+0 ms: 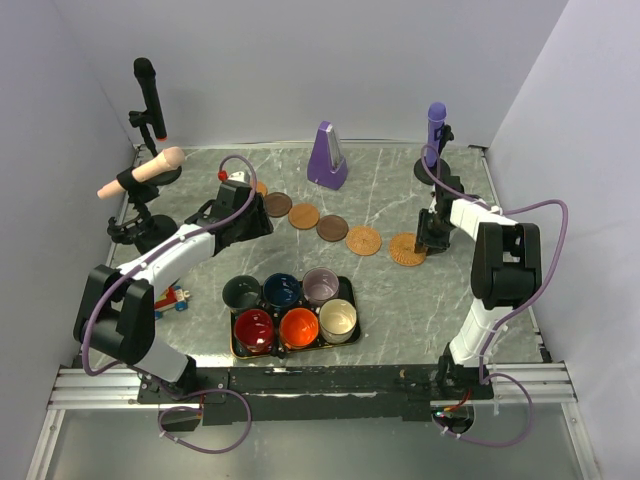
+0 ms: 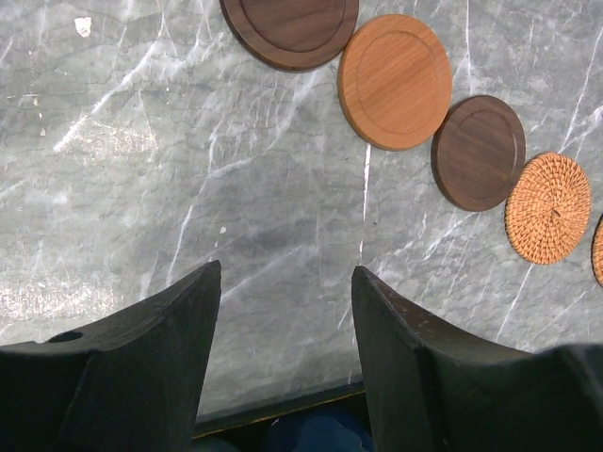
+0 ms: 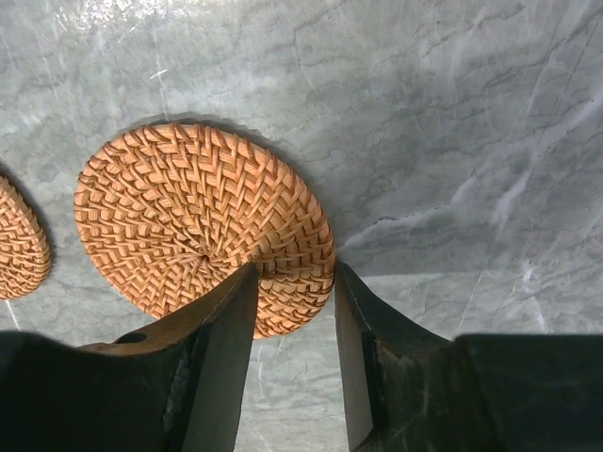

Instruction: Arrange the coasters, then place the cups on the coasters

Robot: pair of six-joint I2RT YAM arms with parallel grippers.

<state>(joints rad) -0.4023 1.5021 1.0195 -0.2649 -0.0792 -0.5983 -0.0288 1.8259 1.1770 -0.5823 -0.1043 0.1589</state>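
Six coasters lie in a curved row across the table, from wooden discs [image 1: 303, 216] on the left to a woven coaster [image 1: 363, 240] and an end woven coaster [image 1: 407, 250]. My right gripper [image 1: 430, 240] is at that end woven coaster [image 3: 188, 217]. It is open, its jaws either side of the near rim with a narrow gap [image 3: 294, 268]. My left gripper [image 2: 287, 273] is open over bare table, short of the wooden coasters [image 2: 394, 80]. Six cups stand in a black tray [image 1: 232, 345]: dark green [image 1: 241, 293], navy [image 1: 283, 290], lilac [image 1: 321, 286], red [image 1: 254, 330], orange [image 1: 298, 327], cream [image 1: 338, 320].
A purple metronome [image 1: 327, 157] stands at the back centre. Microphones on stands sit at the back left [image 1: 148, 95], left [image 1: 140, 175] and back right [image 1: 436, 125]. A small red and blue toy [image 1: 172, 300] lies by the left arm.
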